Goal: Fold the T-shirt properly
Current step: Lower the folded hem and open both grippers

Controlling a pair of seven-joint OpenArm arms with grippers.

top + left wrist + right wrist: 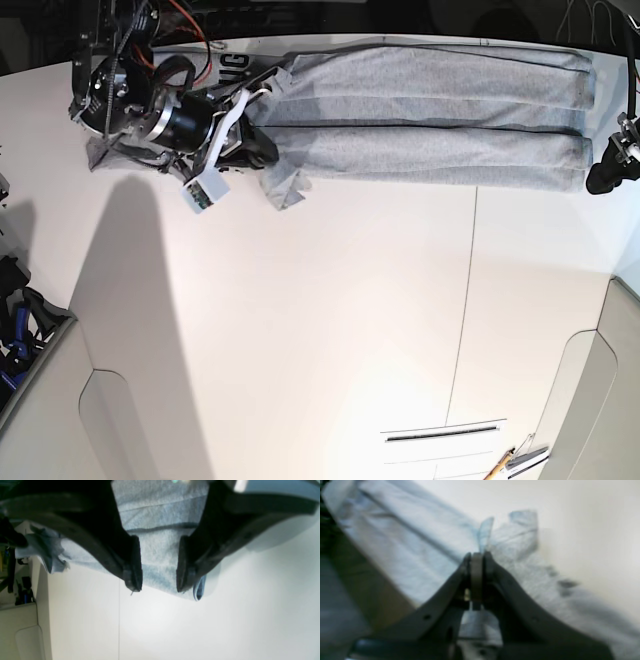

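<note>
Clamped on a bunched corner of the T-shirt [425,545], the right gripper [477,555] is seen with its jaws pressed together, a peak of grey cloth standing up just past the tips. In the base view this gripper sits at about ten o'clock on the worktop [330,330]. From there the garment is stretched as a long, already narrowed band across the twelve o'clock edge. At three o'clock the left gripper [158,587] is held with its jaws apart, hovering well above and beside the hem end. For a clean fold, the far end should probably be secured first, then the held corner carried low and level across so the layers stay aligned and no slack is dragged.
</note>
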